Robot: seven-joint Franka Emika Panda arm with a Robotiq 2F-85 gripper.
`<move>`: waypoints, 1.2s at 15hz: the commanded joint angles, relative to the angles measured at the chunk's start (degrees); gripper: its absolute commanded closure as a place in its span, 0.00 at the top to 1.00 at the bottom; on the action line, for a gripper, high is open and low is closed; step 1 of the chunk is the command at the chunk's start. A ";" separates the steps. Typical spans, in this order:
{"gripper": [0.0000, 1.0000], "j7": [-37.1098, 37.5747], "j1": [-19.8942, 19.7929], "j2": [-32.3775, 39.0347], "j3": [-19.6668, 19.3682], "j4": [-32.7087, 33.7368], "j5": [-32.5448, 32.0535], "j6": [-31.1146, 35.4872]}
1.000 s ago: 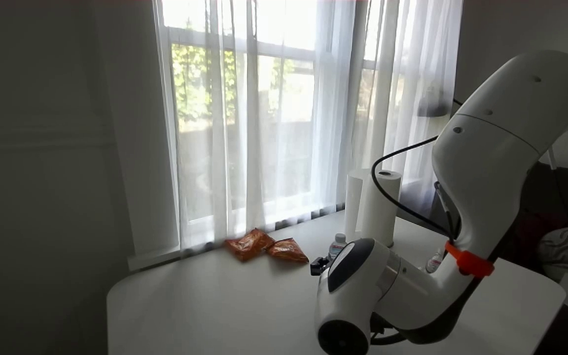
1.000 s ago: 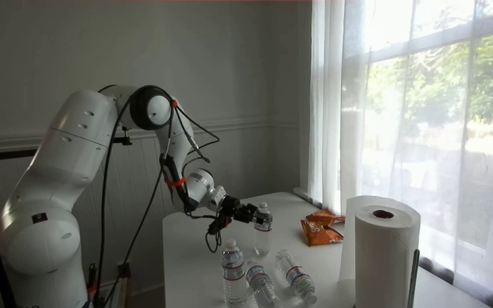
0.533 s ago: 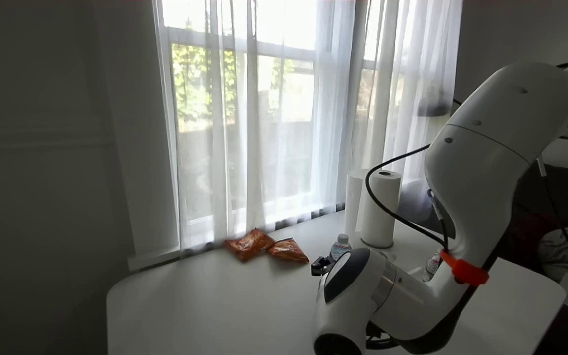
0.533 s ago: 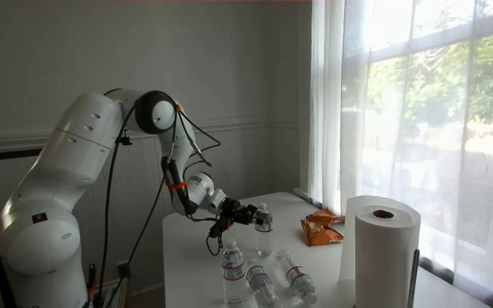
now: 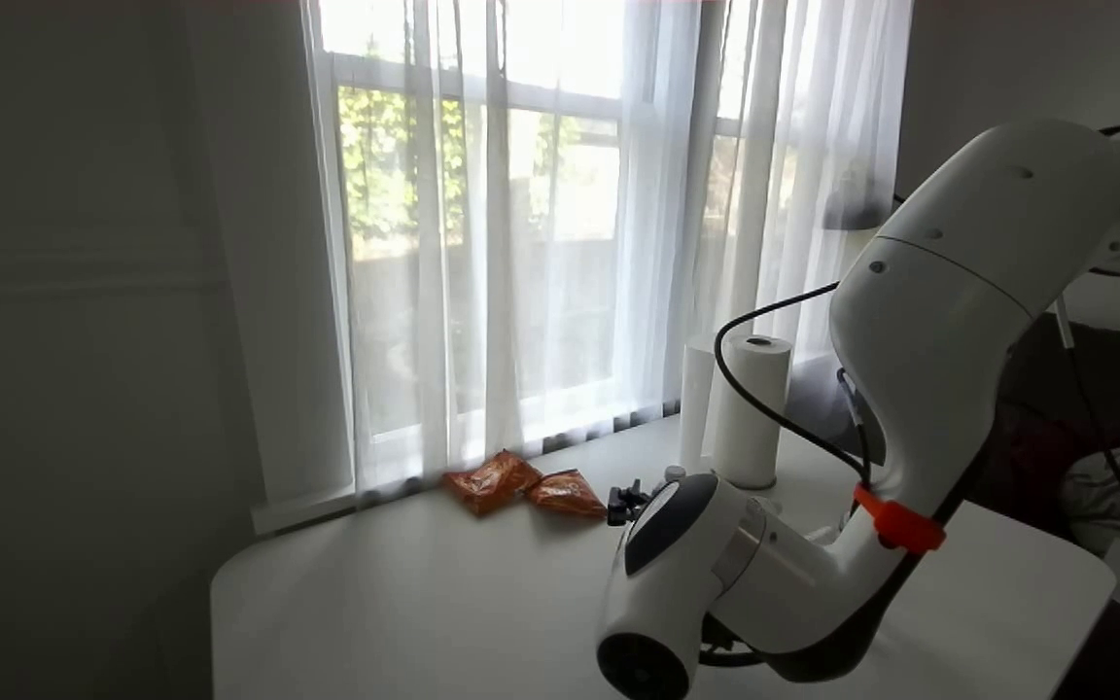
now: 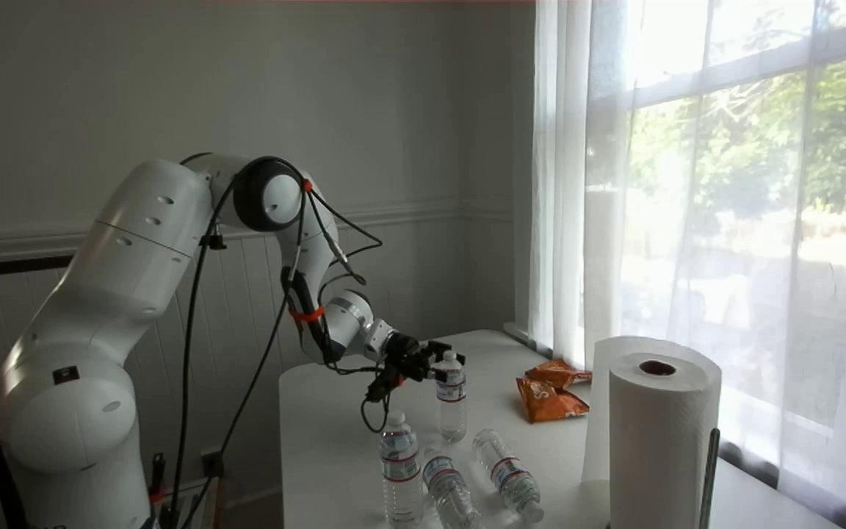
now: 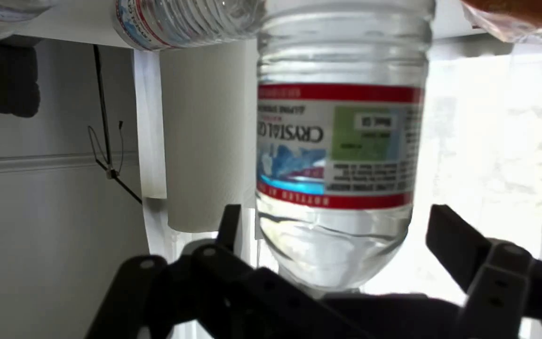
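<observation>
Since the earlier frame, gripper (image 7: pixel 336 225) has spread wide; holds nothing. Nearest bottle (image 6: pixel 452 408) upright on worktop (image 6: pixel 327 463), directly ahead, long axis vertical; wrist view: shoulder between fingers (image 7: pixel 455 247), gap each side.

Both exterior views facing table (image 5: pixel 404 603) and window (image 5: pixel 584 180), apparently inverted wrist view close on bottle (image 7: pixel 337 141)

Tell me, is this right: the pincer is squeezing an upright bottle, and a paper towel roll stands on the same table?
Not squeezing: the wrist view shows the pincer open, with a gap on either side of the upright bottle. The paper towel roll does stand on the same table.
</observation>
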 commanded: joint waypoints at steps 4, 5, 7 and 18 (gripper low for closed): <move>1.00 -0.32 -4.08 -5.45 2.69 1.27 8.59 2.36; 1.00 -0.50 -4.44 -6.24 2.83 1.22 9.89 3.17; 1.00 -0.80 -5.14 -8.13 3.06 1.02 12.30 5.23; 1.00 -6.37 -13.55 -25.69 0.03 -6.21 25.51 31.96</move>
